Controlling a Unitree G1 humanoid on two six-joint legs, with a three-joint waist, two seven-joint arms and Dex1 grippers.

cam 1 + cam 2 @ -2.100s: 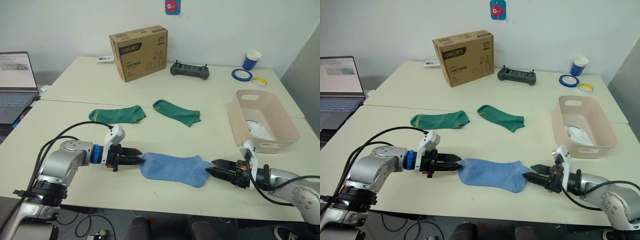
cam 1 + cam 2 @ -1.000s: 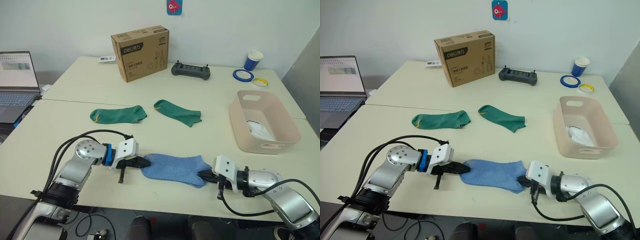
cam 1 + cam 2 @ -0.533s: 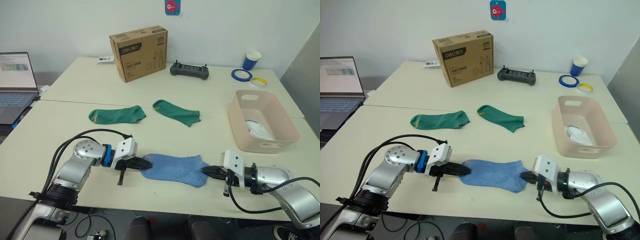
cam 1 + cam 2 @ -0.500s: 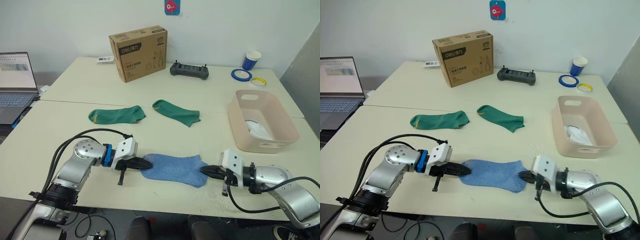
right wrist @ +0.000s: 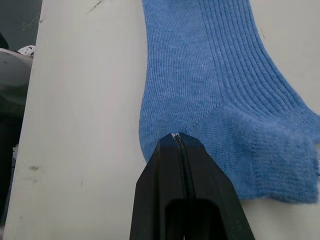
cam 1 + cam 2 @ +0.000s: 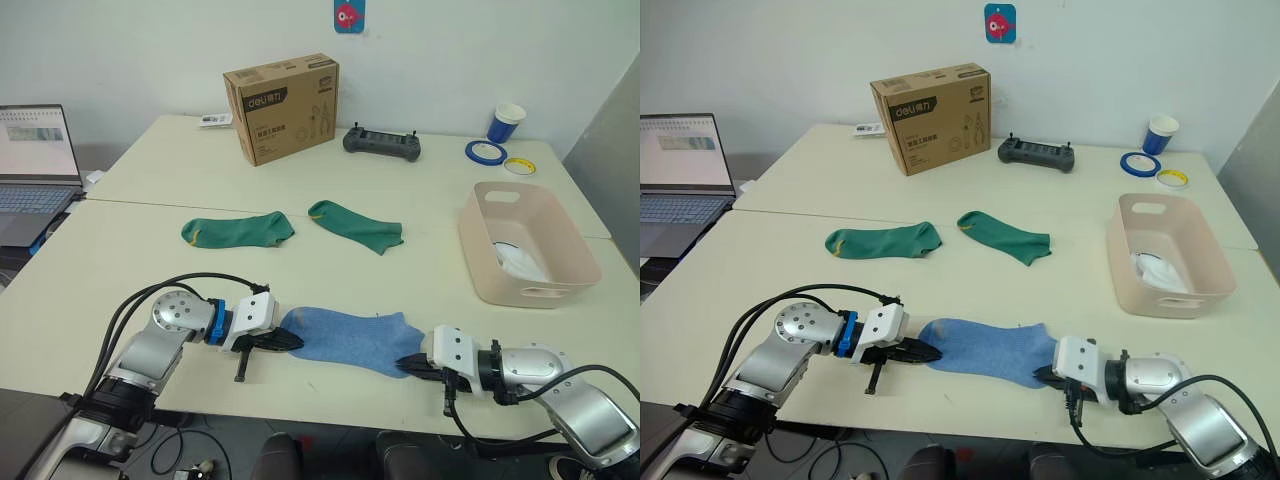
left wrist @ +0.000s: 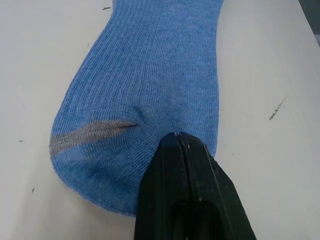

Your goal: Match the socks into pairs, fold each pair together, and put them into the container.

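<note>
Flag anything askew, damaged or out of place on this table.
Nothing stands out. The blue sock lies flat between both shut grippers, left and right; two green socks lie flat; white fabric sits in the pink basin.

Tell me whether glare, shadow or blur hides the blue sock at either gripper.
Left wrist view: blue sock sharp, ribbing clear, no glare; the left gripper is shut on its toe end. Right wrist view: equally crisp, evenly lit, with the right gripper shut on the sock's edge. Left eye view: soft even light, faint shadows only.
</note>
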